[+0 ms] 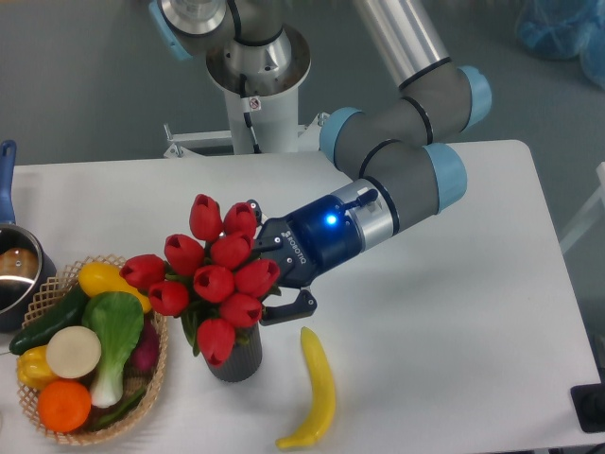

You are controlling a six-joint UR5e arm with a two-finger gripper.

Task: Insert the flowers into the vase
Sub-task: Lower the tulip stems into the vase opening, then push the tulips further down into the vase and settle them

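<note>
The flowers (216, 276), a bunch of red tulips with green leaves, stand tilted over the vase (238, 356), their stems reaching down into its hollow top. The vase is a short dark grey ribbed cylinder near the table's front, mostly covered by the lowest tulip. My gripper (271, 271) comes in from the right at the level of the blooms and is shut on the flowers. Its fingertips are hidden behind the flower heads; one dark finger (291, 306) shows just right of the vase's rim.
A yellow banana (318, 389) lies right of the vase. Left of the vase, almost touching it, a wicker basket (159, 360) holds plastic vegetables. A metal pot (13, 274) with a blue handle sits at the left edge. The arm's base (255, 95) stands at the back.
</note>
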